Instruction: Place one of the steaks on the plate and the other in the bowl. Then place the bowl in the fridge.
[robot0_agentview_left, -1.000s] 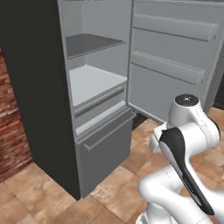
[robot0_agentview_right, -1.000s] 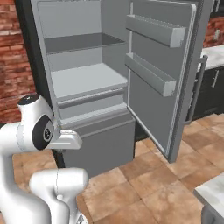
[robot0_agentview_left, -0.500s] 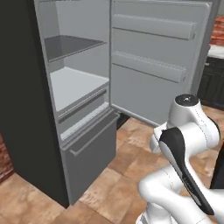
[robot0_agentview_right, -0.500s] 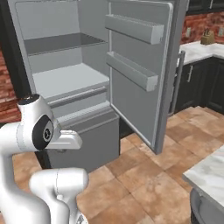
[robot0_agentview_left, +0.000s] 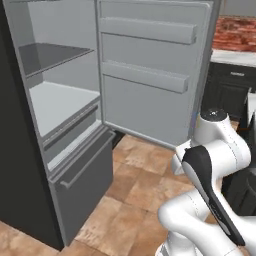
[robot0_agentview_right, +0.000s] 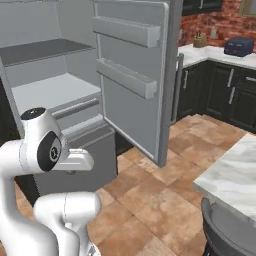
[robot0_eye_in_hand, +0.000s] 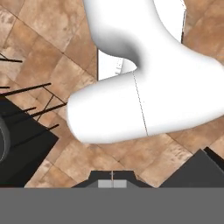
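The fridge (robot0_agentview_left: 60, 107) stands open at the left, its pale grey shelves bare and its lower drawer closed. Its door (robot0_agentview_left: 150, 75) swings wide toward the room, and the fridge (robot0_agentview_right: 50, 90) with that door (robot0_agentview_right: 131, 75) appears again in the right base view. My arm is folded close over the base. In the hand view my gripper (robot0_eye_in_hand: 112, 183) points down at the tiled floor, its two tips pressed together with nothing between them. The steaks, the plate and the bowl are out of view.
A marble counter corner (robot0_agentview_right: 235, 175) juts in at the lower right, with a dark round thing (robot0_agentview_right: 225, 235) below it. Dark cabinets (robot0_agentview_right: 220, 90) line the far wall under a counter carrying a dark blue appliance (robot0_agentview_right: 239, 46). Brown tiled floor (robot0_agentview_left: 135, 185) lies before the fridge.
The whole picture has shifted: the base has moved, so the fridge slides left in both base views and the marble counter comes in at the right. The arm's pose is unchanged.
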